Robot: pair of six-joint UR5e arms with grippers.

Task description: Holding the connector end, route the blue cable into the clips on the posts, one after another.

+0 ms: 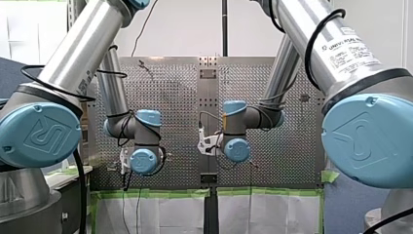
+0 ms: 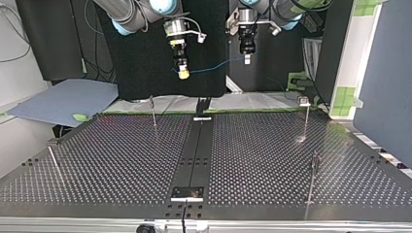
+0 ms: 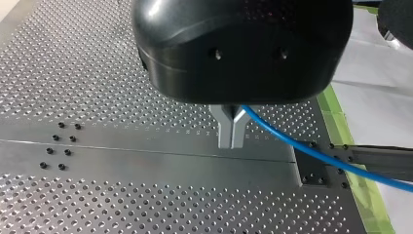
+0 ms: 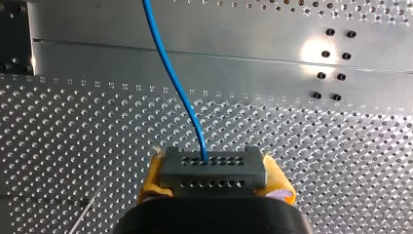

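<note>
Right end effector [image 4: 213, 181] is clenched on the connector [image 4: 213, 165], a grey block with rows of holes gripped between its yellow pads [image 4: 152, 178]. From the block's face the blue cable [image 4: 175, 83] runs straight ahead, away from the end effector. In the top view that run hangs in the air. Its long axis lies across the view with a slight sag, from my right arm at the view's left to the left end effector [image 3: 232, 132]. There the metal fingers [image 3: 225, 129] are closed on the cable partway along. From them the cable runs back toward the right end effector and out of the left wrist view, so its far end is cut off.

Both end effectors hang well above the surface [image 2: 121, 160], and every post lies below them and toward the top view's camera. The post [image 2: 153, 110] at that view's left rear is the nearest, almost under the right end effector. I judge that arm is the better placed to lower the cable there first. A second post [image 2: 306, 116] at the right rear is nearer my left arm. A third post [image 2: 53, 162] and a fourth post [image 2: 313, 180] stand well apart at the near corners.

The clips [image 2: 304, 101] at the post tops are too small to show which way they open. In the front view the fingers and cable are hidden behind the wrists.
</note>
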